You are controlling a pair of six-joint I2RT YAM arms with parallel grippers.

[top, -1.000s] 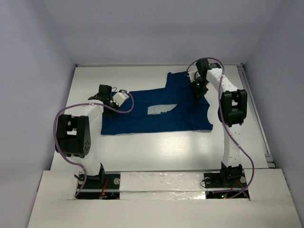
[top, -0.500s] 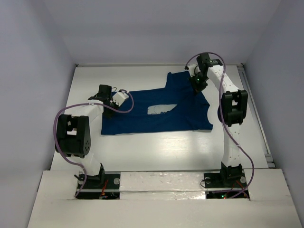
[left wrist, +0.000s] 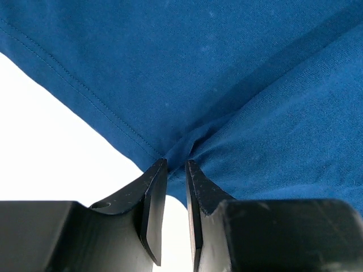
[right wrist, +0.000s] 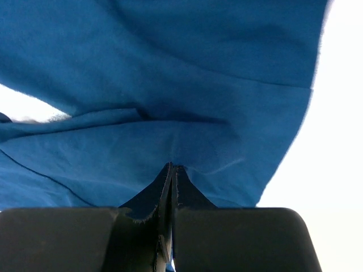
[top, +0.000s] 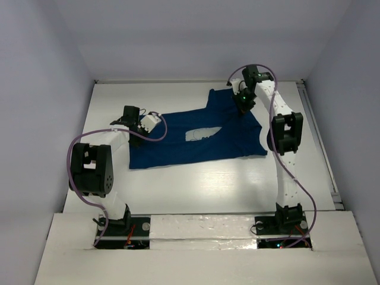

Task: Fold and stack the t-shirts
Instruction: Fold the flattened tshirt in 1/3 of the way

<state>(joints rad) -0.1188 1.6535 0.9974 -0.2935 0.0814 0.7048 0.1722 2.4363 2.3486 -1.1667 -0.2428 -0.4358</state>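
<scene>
Left fingers [left wrist: 152,215] are slightly open at the hem of the t-shirt [top: 196,139]; right fingers [right wrist: 148,199] are pressed together on a cloth ridge near its far sleeve. It lies spread on the bench [top: 196,181]. Judged: first fold beginning; next the right gripper lets go, then both grippers close on the cloth.

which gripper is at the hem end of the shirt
The left gripper. It is slightly open at the t-shirt's stitched hem edge, while the right gripper is clamped on the sleeve end, farther back.

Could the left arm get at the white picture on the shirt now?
Probably: the left tool is part open and has nothing to let go of. Nothing stands between it and the picture.
</scene>
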